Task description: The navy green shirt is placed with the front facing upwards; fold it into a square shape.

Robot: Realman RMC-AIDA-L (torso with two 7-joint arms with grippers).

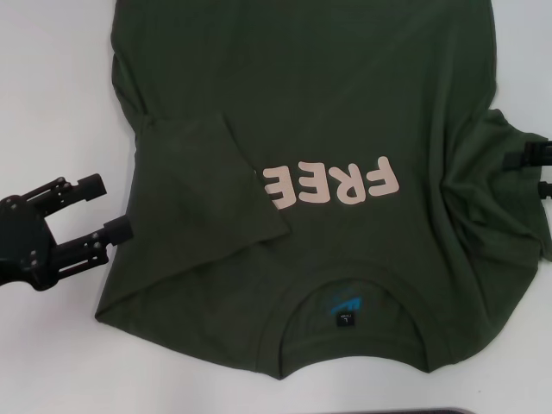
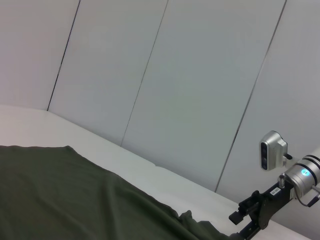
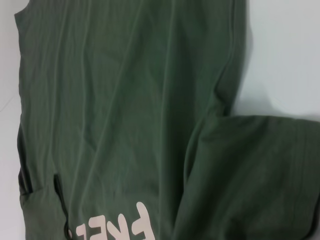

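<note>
shirt lettering "free", partly covered

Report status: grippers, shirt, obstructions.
Left gripper open at shirt's left edge. Right gripper at right sleeve. Navy green shirt front up, left sleeve folded in. No obstruction seen.

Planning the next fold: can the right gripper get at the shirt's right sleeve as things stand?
Probably yes. The right gripper sits at the table's right edge against the unfolded right sleeve of the navy green shirt, with nothing lying between them.
</note>
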